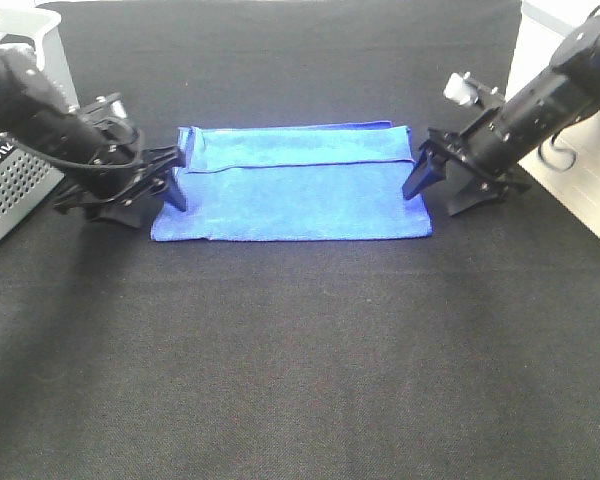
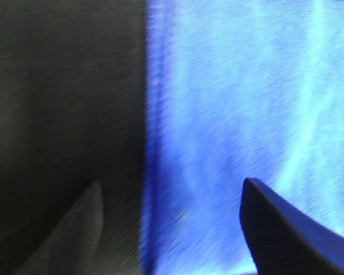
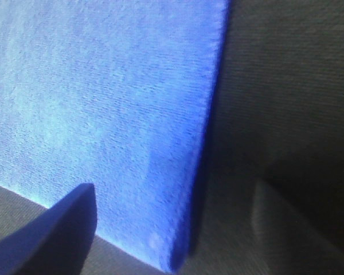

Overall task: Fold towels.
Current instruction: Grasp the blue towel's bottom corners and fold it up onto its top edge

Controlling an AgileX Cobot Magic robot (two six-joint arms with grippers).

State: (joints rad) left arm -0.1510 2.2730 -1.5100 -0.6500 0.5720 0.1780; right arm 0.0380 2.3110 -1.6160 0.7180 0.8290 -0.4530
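Exterior high, blue towel (image 1: pixel 300 195), basket (image 1: pixel 10 192) contents hidden

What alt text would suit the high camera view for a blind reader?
A blue towel lies partly folded on a black table cover, the left claw and right claw open at its short ends. A grey perforated basket sits far left.

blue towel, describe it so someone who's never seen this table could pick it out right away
On the black table, midway between the left gripper and right gripper, lies the towel: a flat rectangle with its far strip folded over. It is the only bright blue thing; the perforated basket at the left edge is grey.
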